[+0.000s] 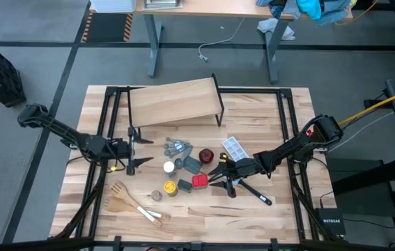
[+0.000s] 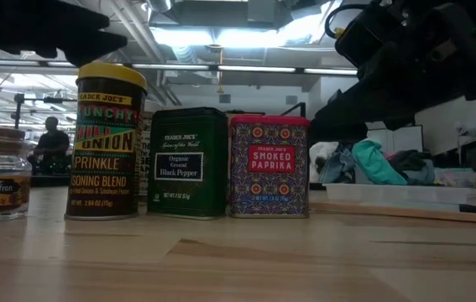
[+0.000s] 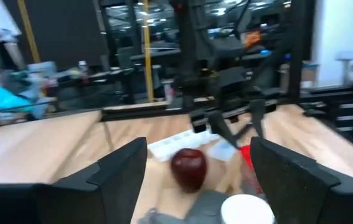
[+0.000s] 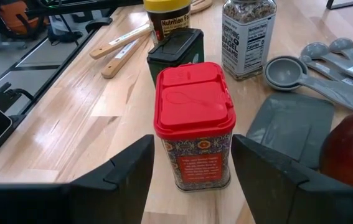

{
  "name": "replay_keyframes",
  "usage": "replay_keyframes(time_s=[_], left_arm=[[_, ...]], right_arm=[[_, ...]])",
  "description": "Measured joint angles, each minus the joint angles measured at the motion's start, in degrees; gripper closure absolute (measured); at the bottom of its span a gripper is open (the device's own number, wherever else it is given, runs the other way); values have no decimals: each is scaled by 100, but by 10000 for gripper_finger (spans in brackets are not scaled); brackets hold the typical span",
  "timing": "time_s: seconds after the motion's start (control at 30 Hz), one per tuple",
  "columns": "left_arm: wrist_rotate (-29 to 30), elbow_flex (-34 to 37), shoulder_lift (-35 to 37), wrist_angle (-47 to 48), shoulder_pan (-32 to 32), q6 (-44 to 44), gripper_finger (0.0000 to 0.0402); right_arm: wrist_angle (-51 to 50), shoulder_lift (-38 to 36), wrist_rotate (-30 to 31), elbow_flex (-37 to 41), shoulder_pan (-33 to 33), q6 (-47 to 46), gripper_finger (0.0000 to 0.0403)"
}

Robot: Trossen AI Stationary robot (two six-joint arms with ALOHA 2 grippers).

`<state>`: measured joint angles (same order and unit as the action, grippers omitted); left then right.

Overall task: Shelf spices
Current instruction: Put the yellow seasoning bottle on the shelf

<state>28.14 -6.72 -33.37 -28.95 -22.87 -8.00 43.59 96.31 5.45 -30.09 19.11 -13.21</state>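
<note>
The red square tin stands upright on the table, just ahead of my open right gripper, whose fingers flank it without touching. Behind it stand the dark grey tin, the yellow-capped jar and the white-capped jar. The tiny jar sits near the yellow-capped one. My left gripper hovers open to the left of the group, facing the white cap. The light-wood shelf stands on its black legs at the table's far side.
Grey measuring spoons, a grey square piece and a round dark-red thing lie among the spices. A clear tray is near my right arm, a black tool lies under it, and wooden utensils lie near the front left.
</note>
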Motion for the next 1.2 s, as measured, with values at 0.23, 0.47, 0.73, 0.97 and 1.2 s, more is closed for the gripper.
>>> replay_keyframes(time_s=[0.23,0.47,0.73,0.97,1.2], left_arm=[[-1591,0,5,163,-8,338,123],[-2379,0,1,1008,-13,825,123],[-2389,0,3,1045,-12,886,123],[-2391,0,1,920,-11,1537,123],[-2391,0,-5,397,-13,1716,123]], right_arm=[[0,0,-52,2,1,0,182],[1,0,-52,2,2,-2,182],[1,0,-52,2,2,0,182],[0,-2,-55,2,2,0,182],[0,-2,-55,2,2,-2,182]])
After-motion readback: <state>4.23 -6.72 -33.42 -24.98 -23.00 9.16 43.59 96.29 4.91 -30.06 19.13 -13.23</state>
